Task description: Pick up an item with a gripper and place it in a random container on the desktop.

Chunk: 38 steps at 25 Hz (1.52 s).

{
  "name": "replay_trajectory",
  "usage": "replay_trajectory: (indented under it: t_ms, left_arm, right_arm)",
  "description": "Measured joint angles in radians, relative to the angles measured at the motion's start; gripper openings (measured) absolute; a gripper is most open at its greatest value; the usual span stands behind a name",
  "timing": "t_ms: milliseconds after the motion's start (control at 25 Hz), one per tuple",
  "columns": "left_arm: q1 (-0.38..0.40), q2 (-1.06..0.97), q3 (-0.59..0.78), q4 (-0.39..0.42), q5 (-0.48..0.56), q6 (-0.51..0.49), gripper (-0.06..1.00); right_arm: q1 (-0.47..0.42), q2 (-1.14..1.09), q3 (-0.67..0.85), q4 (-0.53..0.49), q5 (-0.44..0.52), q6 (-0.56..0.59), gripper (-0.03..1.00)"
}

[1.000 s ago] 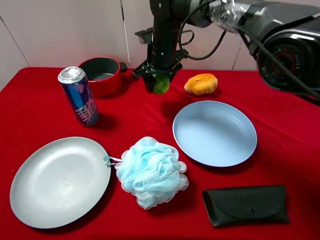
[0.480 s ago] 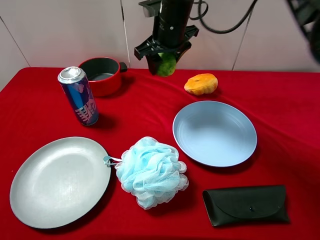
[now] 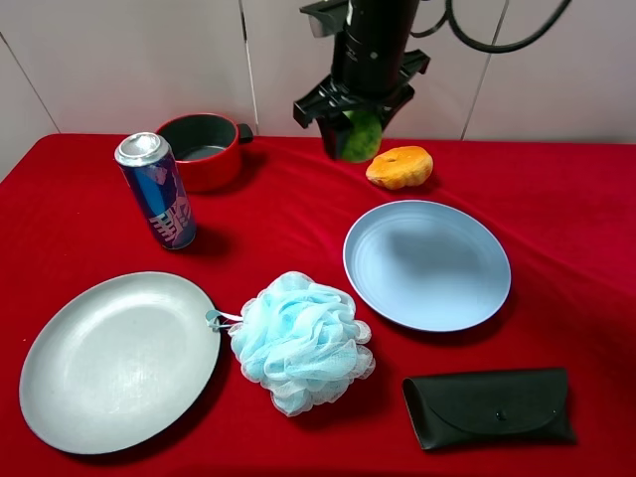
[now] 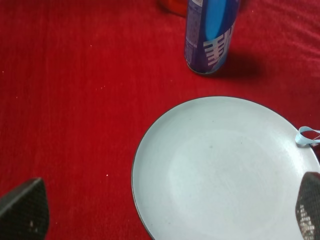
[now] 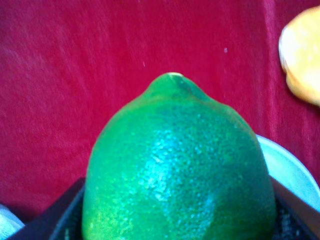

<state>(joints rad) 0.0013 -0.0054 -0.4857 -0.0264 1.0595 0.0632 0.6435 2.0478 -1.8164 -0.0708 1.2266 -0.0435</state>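
My right gripper (image 3: 356,127) is shut on the green fruit (image 3: 361,136) and holds it in the air at the back of the red desktop (image 3: 268,234), just left of the orange-yellow bun (image 3: 399,166). In the right wrist view the green fruit (image 5: 177,165) fills the frame between the fingers. The light-blue plate (image 3: 426,263) lies empty on the cloth, nearer the front and to the right of the fruit; its edge shows in the right wrist view (image 5: 290,175). My left gripper (image 4: 165,210) is open short of the grey plate (image 4: 225,167); it is out of the high view.
A red pot (image 3: 202,149) and a blue can (image 3: 157,191) stand at the back left. The grey plate (image 3: 117,358) lies front left, a light-blue bath pouf (image 3: 301,340) beside it. A black glasses case (image 3: 489,407) lies front right.
My right gripper has lifted the green fruit off the cloth and carried it up and to the right, toward the bun. Nothing else has moved.
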Motion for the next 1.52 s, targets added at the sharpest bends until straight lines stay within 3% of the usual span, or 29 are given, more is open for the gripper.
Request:
replay_trajectory:
  t_ms: [280,760,1520]
  left_arm:
    - [0.0,0.0,0.0,0.0,0.0,0.0,1.0]
    - [0.0,0.0,0.0,0.0,0.0,0.0,1.0]
    - [0.0,0.0,0.0,0.0,0.0,0.0,1.0]
  right_arm:
    - [-0.001,-0.1,0.155,-0.038,-0.002,0.005,0.46]
    - [-0.092,-0.19,0.371,-0.031,-0.109,0.012,0.46]
    - [-0.242,-0.192,0.726,0.033,-0.502,-0.003,0.46]
